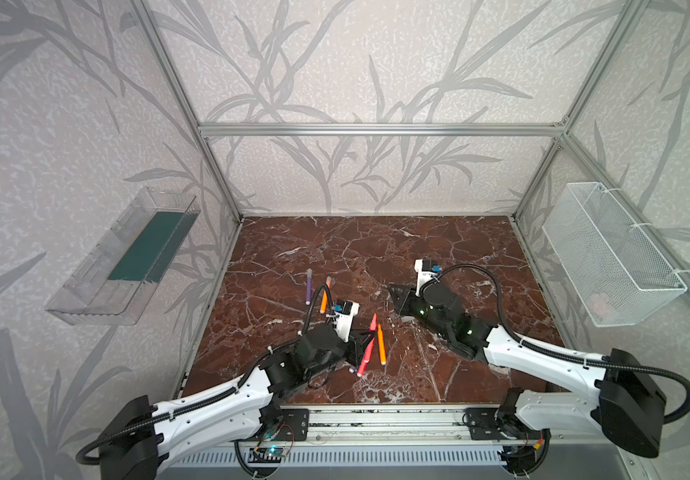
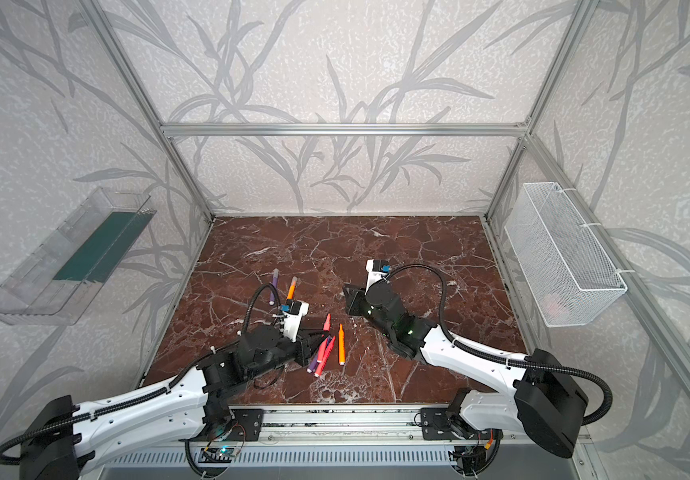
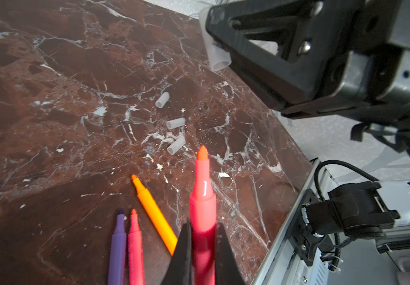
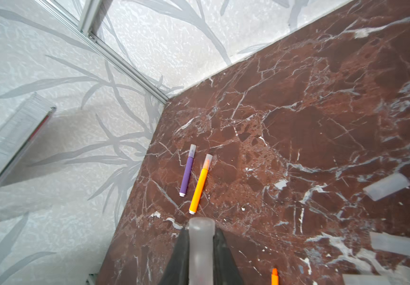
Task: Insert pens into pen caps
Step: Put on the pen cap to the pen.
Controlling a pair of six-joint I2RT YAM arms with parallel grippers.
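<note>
My left gripper (image 3: 202, 225) is shut on a pink-red pen (image 3: 203, 192) whose bare tip points away from the jaws. My right gripper (image 4: 202, 230) is shut on a translucent pen cap (image 4: 201, 246), which the left wrist view shows as a cap (image 3: 217, 55) above the table. Uncapped orange (image 3: 154, 214), pink-red (image 3: 134, 241) and purple (image 3: 118, 244) pens lie beside the left gripper (image 1: 366, 332). Three loose caps (image 3: 175, 123) lie on the marble between the arms. Farther left, a purple pen (image 1: 308, 286) and an orange pen (image 1: 325, 297) lie side by side, each wearing a cap.
The marble table (image 1: 438, 249) is walled on three sides by the frame. A clear tray (image 1: 127, 257) hangs on the left wall and a white wire basket (image 1: 609, 253) on the right wall. An aluminium rail (image 1: 376, 419) runs along the front edge.
</note>
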